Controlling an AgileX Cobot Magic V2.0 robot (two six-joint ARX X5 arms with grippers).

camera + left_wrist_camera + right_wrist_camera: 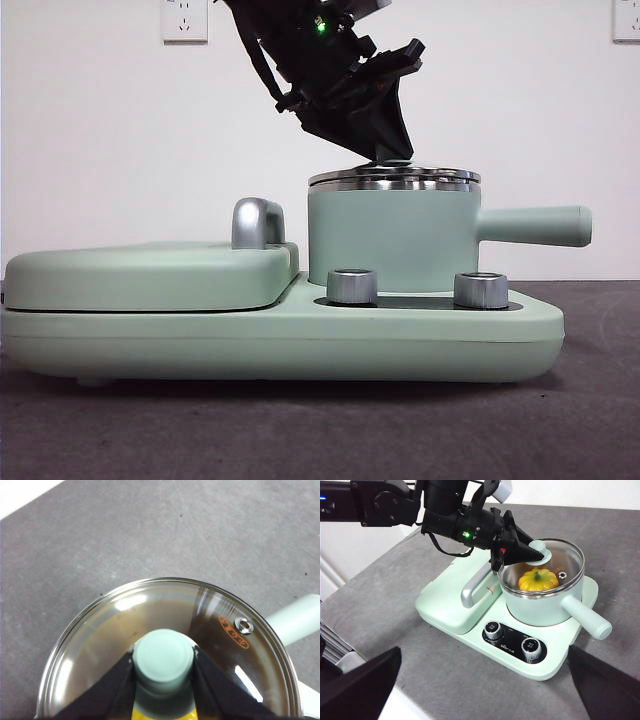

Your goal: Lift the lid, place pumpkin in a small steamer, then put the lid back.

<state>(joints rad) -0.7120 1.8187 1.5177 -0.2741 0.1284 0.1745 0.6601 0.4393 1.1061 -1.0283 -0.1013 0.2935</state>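
Most of the task looks done: the pumpkin (pixel 538 580) already sits inside the small steamer (pixel 393 240), and the lid (pixel 394 179) lies on the steamer's rim, seemingly seated level. Directly above the steamer, the left gripper (pixel 163 667) has its jaws pinching the lid's mint-green knob (pixel 163 657) from both sides. What remains, by my judgement, is only letting go and lifting clear. The right gripper (pixel 480 680) waits well away from the steamer, jaws spread wide.

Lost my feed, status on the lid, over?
Left claw shut on lid knob, lid seated on steamer. Pumpkin inside. Right claw open, waiting. Nothing in the way.
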